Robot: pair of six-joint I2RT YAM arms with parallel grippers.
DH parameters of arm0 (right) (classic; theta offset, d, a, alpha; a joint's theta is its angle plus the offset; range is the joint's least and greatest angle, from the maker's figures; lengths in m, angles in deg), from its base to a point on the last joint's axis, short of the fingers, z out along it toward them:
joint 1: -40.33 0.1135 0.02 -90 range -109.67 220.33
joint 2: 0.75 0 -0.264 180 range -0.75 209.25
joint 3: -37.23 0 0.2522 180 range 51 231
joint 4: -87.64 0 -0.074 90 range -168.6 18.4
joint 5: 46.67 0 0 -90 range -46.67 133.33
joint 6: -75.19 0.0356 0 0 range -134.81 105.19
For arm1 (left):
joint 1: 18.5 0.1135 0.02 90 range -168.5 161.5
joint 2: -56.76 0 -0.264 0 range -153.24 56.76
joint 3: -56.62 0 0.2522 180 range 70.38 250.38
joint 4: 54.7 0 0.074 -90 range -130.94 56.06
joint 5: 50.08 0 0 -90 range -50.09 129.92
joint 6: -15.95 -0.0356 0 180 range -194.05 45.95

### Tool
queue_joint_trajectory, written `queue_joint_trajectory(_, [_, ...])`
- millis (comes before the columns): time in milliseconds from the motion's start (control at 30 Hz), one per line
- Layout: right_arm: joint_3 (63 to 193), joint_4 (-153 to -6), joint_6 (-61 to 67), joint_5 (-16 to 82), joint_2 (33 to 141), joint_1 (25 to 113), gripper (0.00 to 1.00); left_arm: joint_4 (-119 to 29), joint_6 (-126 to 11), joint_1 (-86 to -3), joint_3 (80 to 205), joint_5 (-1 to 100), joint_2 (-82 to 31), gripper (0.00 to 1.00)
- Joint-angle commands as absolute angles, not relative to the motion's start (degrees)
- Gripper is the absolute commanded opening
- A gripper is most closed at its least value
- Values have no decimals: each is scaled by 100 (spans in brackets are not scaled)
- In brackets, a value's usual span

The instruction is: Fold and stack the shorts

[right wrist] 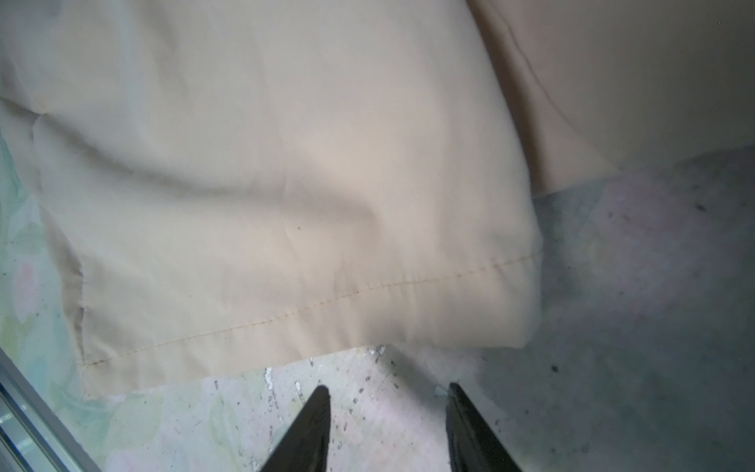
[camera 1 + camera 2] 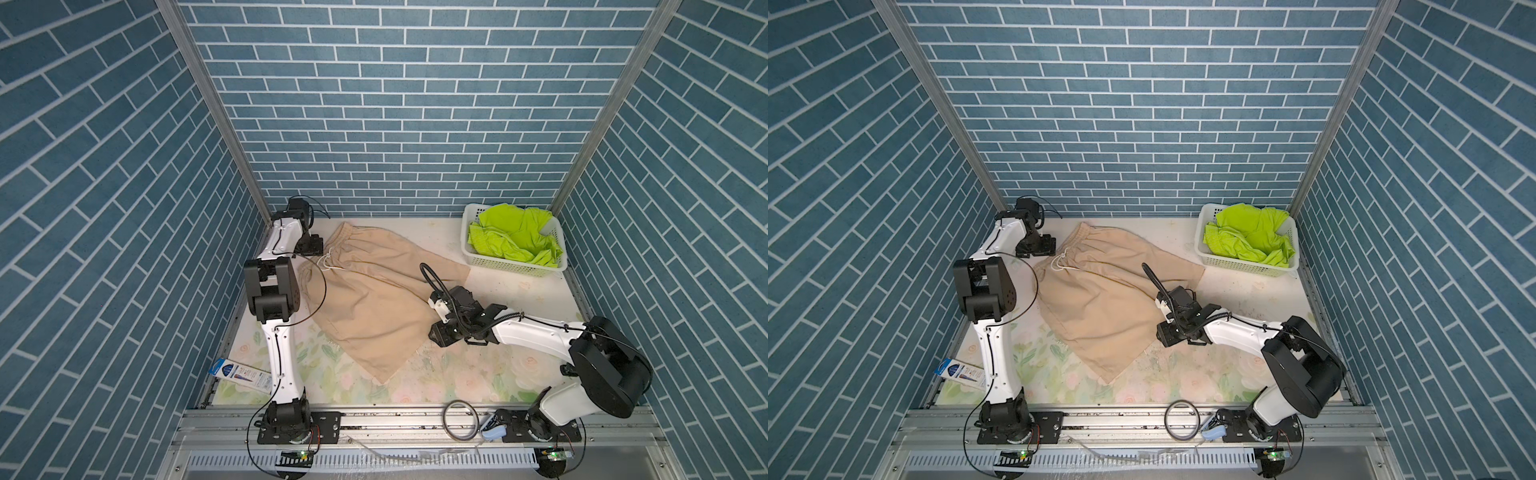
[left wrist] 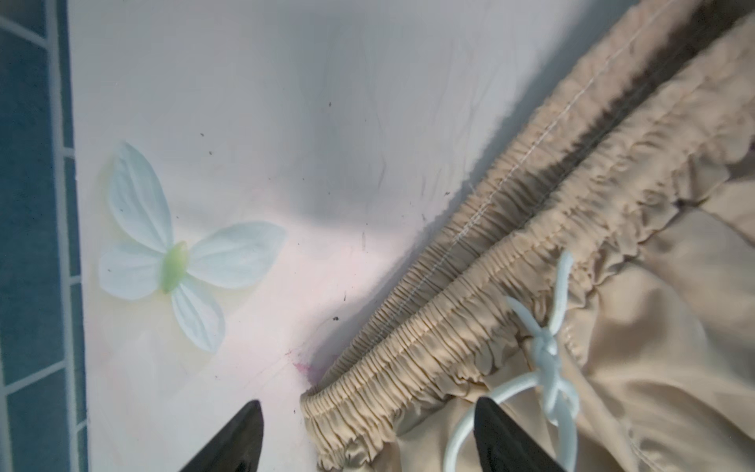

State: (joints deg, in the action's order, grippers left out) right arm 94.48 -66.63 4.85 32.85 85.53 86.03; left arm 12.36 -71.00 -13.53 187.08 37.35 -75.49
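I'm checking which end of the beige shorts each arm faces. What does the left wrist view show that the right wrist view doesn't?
Only the left wrist view: the gathered elastic waistband, the knotted white drawstring, a white flower and the left gripper, open astride the waistband's corner. Only the right wrist view: a stitched leg hem and the right gripper, open, just short of it. Both: the beige shorts on the table cover, nothing gripped.

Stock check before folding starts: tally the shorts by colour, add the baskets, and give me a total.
beige shorts, spread on the table: 1
lime-green shorts, crumpled in the basket: 1
white basket: 1
Total: 3
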Motion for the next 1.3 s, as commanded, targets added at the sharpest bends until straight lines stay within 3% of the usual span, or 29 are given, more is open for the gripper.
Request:
queue_joint_trajectory(0, [9323, -6839, 628, 3199, 8339, 8594, 47, 1315, -7036, -1323, 18327, 3666, -7451, 82])
queue_joint_trajectory(333, [9249, -7026, 532, 3000, 8301, 8539, 47, 1062, -6943, -1322, 17543, 3479, -7287, 79])
queue_joint_trajectory(367, [9243, -7038, 532, 2972, 8306, 8522, 47, 1034, -6945, -1322, 17449, 3454, -7248, 74])
queue_joint_trajectory(433, [9216, -7053, 544, 2974, 8326, 8493, 47, 992, -6943, -1299, 17272, 3366, -7168, 53])
queue_joint_trajectory(500, [9200, -7004, 571, 2979, 8355, 8389, 47, 864, -6908, -1209, 16939, 3365, -6983, 21])
queue_joint_trajectory(567, [9148, -6998, 601, 2923, 8393, 8245, 47, 697, -6760, -1015, 16513, 3365, -6655, 1])
queue_joint_trajectory(733, [9483, -6760, 289, 2994, 8730, 7902, 47, 377, -6200, -628, 15127, 3155, -5689, 0])
queue_joint_trajectory(767, [9606, -6720, 228, 2976, 8816, 7882, 47, 314, -6108, -622, 14904, 3106, -5552, 6])
queue_joint_trajectory(933, [9882, -6773, 172, 2627, 8895, 7793, 48, 205, -5869, -620, 14327, 3014, -4851, 75])
queue_joint_trajectory(1000, [9832, -6892, 251, 2365, 8864, 7784, 48, 221, -5848, -638, 14402, 3094, -4579, 91])
queue_joint_trajectory(1100, [9670, -7309, 595, 2085, 8944, 7787, 49, 93, -5941, -725, 14586, 3413, -4321, 100])
queue_joint_trajectory(1267, [9769, -7567, 771, 2295, 9282, 7786, 50, -425, -6414, -1119, 14900, 3823, -4555, 100])
